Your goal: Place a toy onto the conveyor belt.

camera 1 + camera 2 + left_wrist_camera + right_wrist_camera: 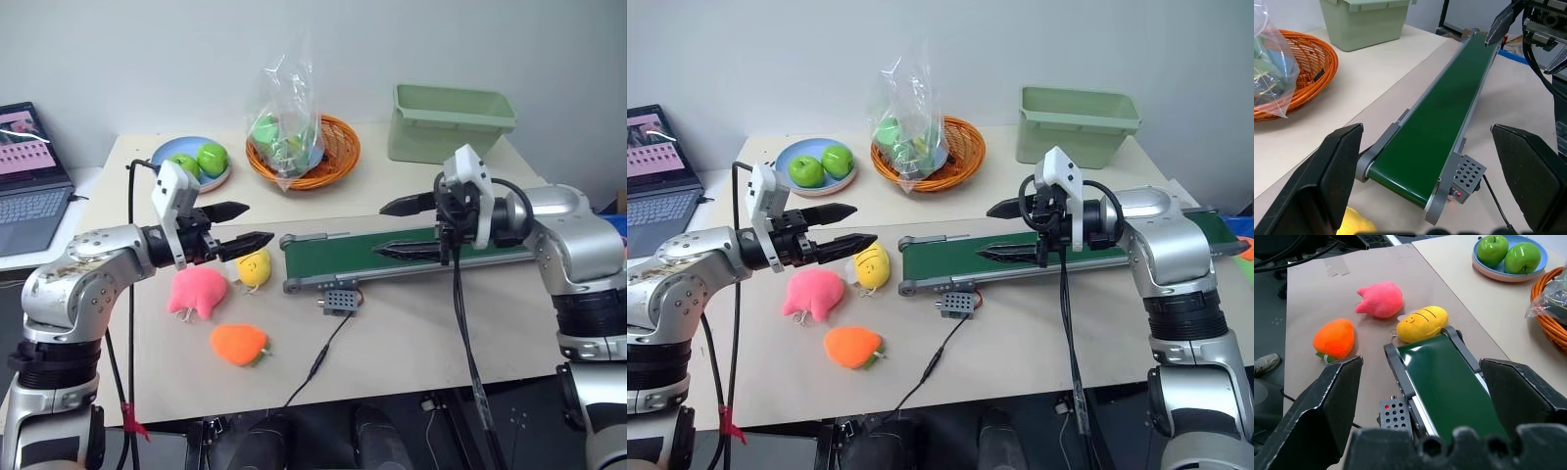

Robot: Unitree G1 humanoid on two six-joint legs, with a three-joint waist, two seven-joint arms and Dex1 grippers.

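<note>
Pink toy (pixel 199 291) lies lower left on the table (pixel 411 343), left of the belt (pixel 411 253). My 2 claws, left (pixel 235 225) and right (pixel 392 229), hover spread and empty.

Beige table (pixel 411 333) with conveyor belt (pixel 411 250), pink toy (pixel 199 291), yellow plush (pixel 255 266), orange plush (pixel 238 344).

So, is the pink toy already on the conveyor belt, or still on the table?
Still on the table: the pink toy lies beside the yellow plush, off the conveyor belt.
</note>
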